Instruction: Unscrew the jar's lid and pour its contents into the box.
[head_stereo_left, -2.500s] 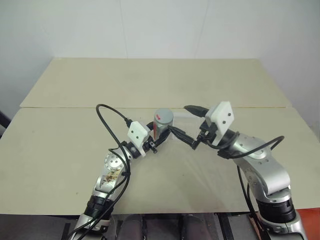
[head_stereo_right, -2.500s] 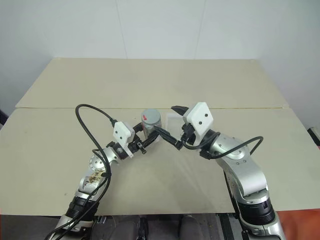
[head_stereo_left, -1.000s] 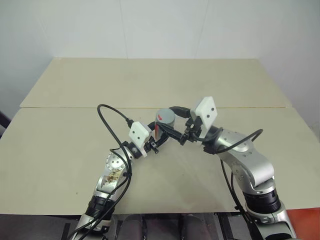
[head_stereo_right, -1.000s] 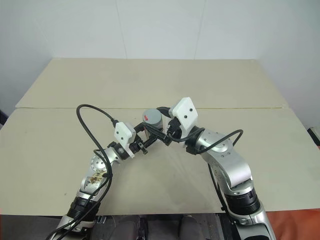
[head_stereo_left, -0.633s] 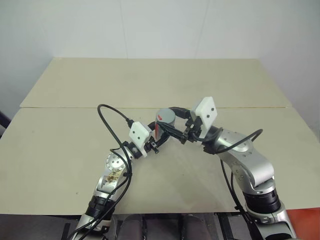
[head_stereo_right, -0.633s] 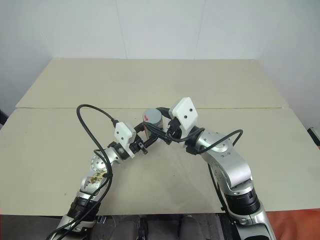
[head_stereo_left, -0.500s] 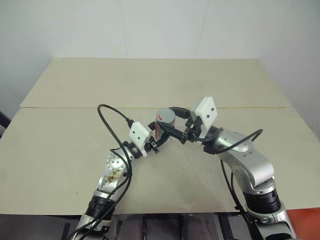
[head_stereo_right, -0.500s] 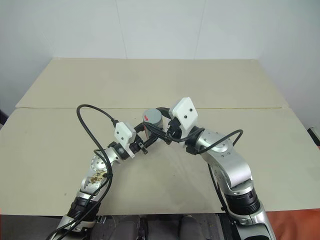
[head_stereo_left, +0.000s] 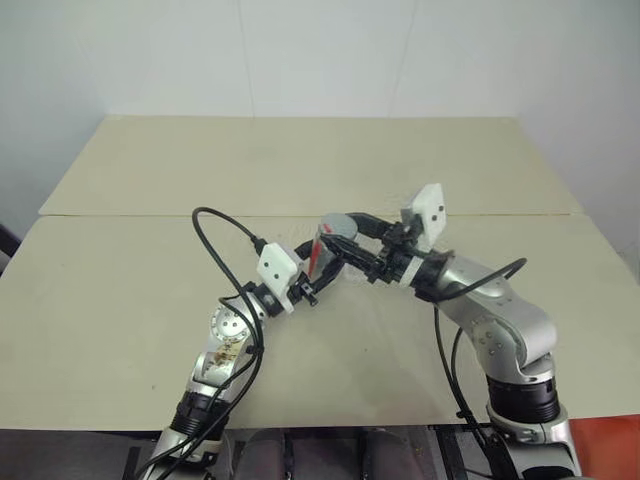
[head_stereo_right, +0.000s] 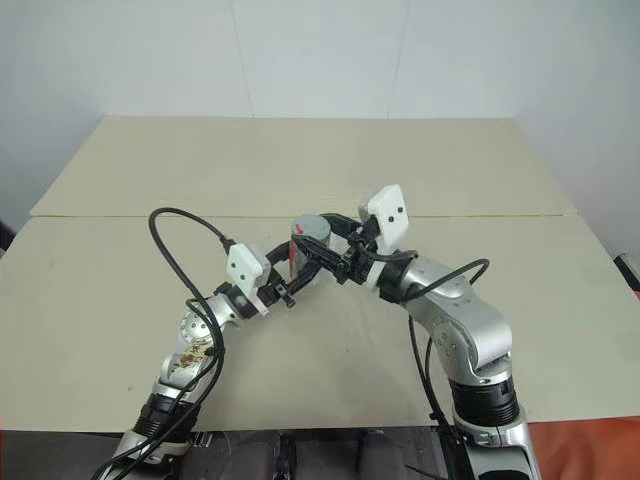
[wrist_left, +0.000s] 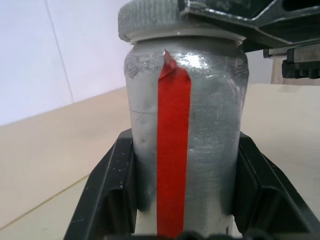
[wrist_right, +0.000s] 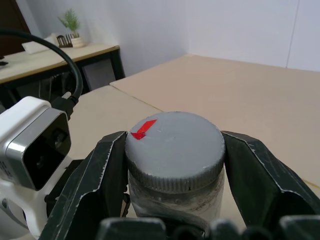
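Observation:
The jar (wrist_left: 185, 125), greyish with a red strip down its side, is held above the table by my left gripper (head_stereo_left: 316, 266), which is shut on its body with a finger (wrist_left: 112, 185) on each side. The grey ribbed lid (wrist_right: 175, 145) sits on top of the jar. My right gripper (head_stereo_left: 347, 238) reaches in from the right and is shut on the lid, its fingers (wrist_right: 107, 175) pressed against opposite sides of the rim. The contents are hidden inside the jar. The box is hidden behind the grippers.
The beige table (head_stereo_left: 300, 160) stretches wide on all sides, with a seam (head_stereo_left: 120, 215) running across it behind the grippers. A black cable (head_stereo_left: 215, 240) loops up from my left arm.
My right gripper has shut on the lid and its wrist has rolled, swinging its white camera block to the right. The left gripper has kept the jar in place.

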